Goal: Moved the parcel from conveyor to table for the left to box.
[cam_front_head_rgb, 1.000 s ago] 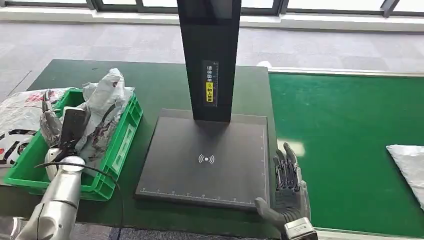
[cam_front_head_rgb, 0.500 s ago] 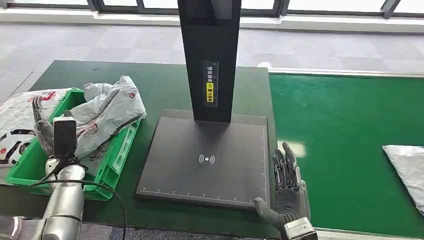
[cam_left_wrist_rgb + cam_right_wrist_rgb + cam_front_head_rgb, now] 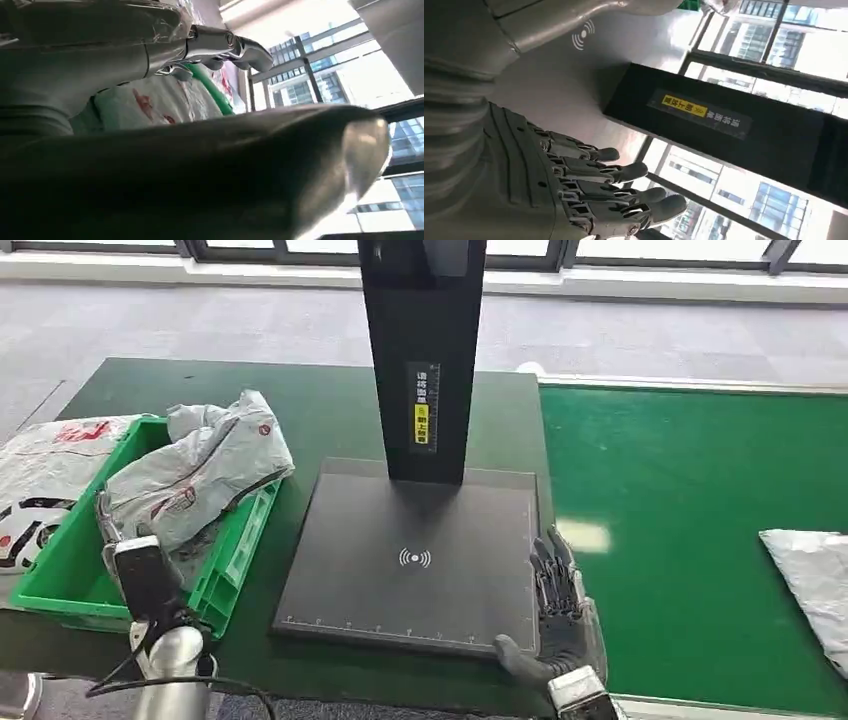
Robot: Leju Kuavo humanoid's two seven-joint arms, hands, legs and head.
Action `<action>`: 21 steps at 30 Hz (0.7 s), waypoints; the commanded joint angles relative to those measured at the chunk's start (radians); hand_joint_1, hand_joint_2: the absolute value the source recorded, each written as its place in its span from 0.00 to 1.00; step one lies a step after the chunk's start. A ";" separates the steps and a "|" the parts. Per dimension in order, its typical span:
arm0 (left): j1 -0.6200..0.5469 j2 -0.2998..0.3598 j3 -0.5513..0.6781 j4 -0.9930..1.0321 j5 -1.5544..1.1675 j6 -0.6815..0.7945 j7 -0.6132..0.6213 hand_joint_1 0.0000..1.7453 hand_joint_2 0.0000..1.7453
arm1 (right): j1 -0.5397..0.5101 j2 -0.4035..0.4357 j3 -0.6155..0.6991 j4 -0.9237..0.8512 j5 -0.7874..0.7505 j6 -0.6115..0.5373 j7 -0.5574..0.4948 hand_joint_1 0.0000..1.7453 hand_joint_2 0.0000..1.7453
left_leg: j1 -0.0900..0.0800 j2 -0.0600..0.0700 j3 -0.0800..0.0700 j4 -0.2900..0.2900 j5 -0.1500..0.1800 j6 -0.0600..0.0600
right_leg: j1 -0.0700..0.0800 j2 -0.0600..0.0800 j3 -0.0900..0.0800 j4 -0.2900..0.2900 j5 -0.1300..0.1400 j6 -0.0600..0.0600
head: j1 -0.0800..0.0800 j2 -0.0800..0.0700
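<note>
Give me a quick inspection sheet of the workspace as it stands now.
Surface: dark green table, green conveyor beside it.
Job's things: grey parcel draped over the green bin rim; another silver parcel on the conveyor.
Clutter: printed bags beside the bin.
Robot hands: left robot hand at the bin, empty; right robot hand open at the scanner plate edge.
Cables: black cable on the left arm.
Surroundings: black scanner post, grey floor, windows.

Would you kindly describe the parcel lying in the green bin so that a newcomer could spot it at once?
Start at the black scanner stand on the dark green table; left of its base plate sits a green bin. The parcel is the crumpled grey plastic bag with red marks heaped over the bin's far-right rim, unlike the flat silver bag on the conveyor.
</note>
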 commanded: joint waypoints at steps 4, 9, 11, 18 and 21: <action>0.088 -0.131 -0.182 -0.272 0.246 -0.128 -0.135 0.00 0.00 | -0.086 -0.028 -0.163 0.039 0.153 -0.059 0.135 0.00 1.00 | 0.000 -0.002 -0.001 0.000 0.000 0.002 | 0.001 -0.003 0.000 -0.002 0.000 -0.001 | 0.000 0.000; 0.098 -0.111 -0.229 -0.332 0.253 -0.234 -0.135 0.00 0.00 | -0.098 -0.048 -0.208 0.073 0.279 -0.118 0.232 0.00 1.00 | 0.001 0.001 -0.008 -0.001 -0.001 0.002 | 0.001 -0.002 -0.001 -0.002 0.000 -0.002 | 0.000 0.000; 0.112 -0.139 -0.294 -0.363 0.237 -0.253 -0.135 0.00 0.00 | -0.172 -0.117 -0.278 0.165 0.299 -0.126 0.252 0.00 1.00 | 0.001 -0.001 -0.008 -0.001 -0.001 0.002 | 0.001 -0.003 -0.001 -0.002 0.000 -0.001 | 0.000 0.000; 0.120 -0.150 -0.351 -0.391 0.275 -0.313 -0.135 0.00 0.00 | -0.192 -0.309 -0.485 0.323 0.633 -0.199 0.402 0.00 1.00 | 0.001 -0.002 -0.006 0.000 -0.001 0.003 | 0.001 -0.003 0.003 -0.003 0.000 0.000 | 0.000 0.000; 0.118 -0.150 -0.303 -0.368 0.303 -0.351 -0.135 0.00 0.00 | -0.224 -0.389 -0.553 0.404 0.732 -0.182 0.470 0.00 1.00 | 0.000 -0.004 -0.004 -0.001 -0.001 0.005 | 0.001 -0.006 0.004 -0.006 0.000 0.000 | 0.000 0.000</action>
